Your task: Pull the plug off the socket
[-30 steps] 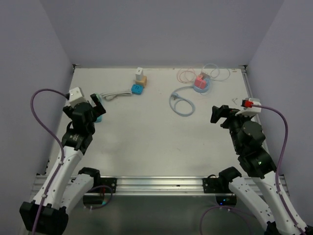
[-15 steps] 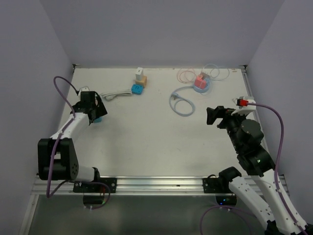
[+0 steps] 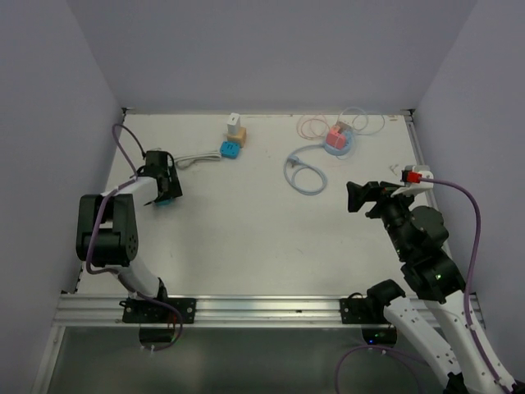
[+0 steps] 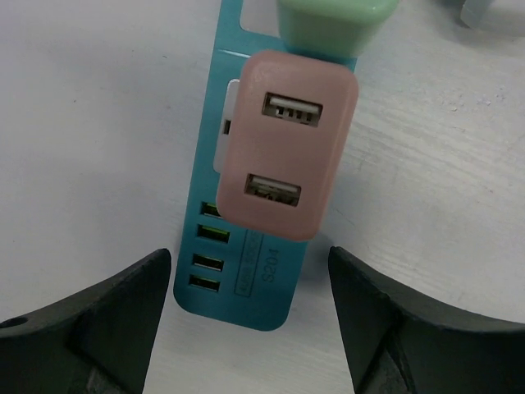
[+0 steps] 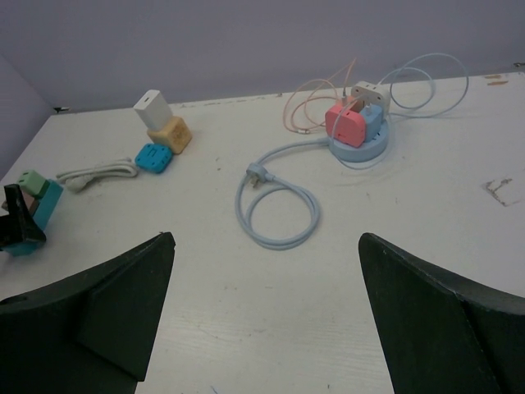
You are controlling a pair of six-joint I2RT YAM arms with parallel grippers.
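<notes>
The left fingers (image 4: 115, 320) stand apart; the plug (image 4: 287, 156) sits just ahead, centred on their gap, strip (image 4: 234, 308) running straight away.

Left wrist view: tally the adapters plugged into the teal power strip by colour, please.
Pink adapter: 1
Green adapter: 1
Total: 2, both sitting on the teal power strip.

Green plug (image 4: 332, 25) partly off-frame.
</notes>
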